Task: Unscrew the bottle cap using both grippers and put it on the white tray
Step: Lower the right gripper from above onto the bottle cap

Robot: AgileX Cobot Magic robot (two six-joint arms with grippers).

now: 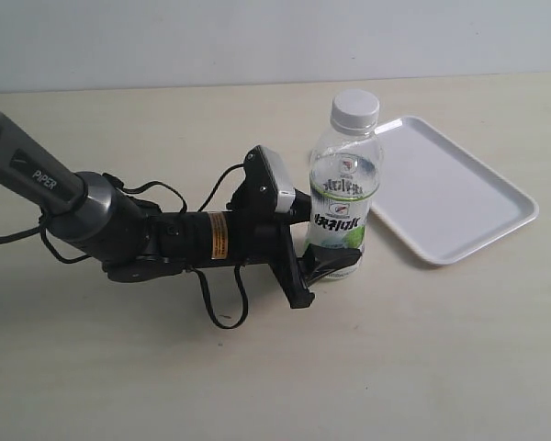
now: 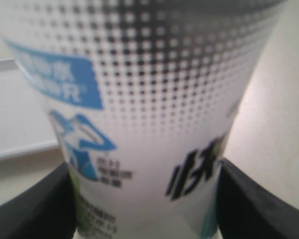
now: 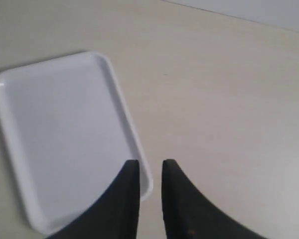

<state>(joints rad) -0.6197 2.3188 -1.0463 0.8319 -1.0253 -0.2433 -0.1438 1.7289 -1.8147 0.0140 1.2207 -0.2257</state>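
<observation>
Bottle (image 1: 344, 184) clamped by left fingers (image 2: 249, 199), arm (image 1: 101, 211) low, level; right fingers (image 3: 124, 199) barely parted, empty.

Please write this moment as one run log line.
left gripper: grips bottle | right gripper: slightly open, empty, high above table | bottle cap: on bottle

Dark grey arm (image 1: 83, 197) marked "PIPER" — black left gripper (image 1: 327, 266), looping black cables (image 1: 225, 308), a yellowish sticker (image 1: 219, 235), perhaps a warning label.

Clear glossy plastic bottle (image 1: 344, 184), smooth white plastic tray (image 1: 459, 197), matt beige table (image 1: 257, 367)
</observation>
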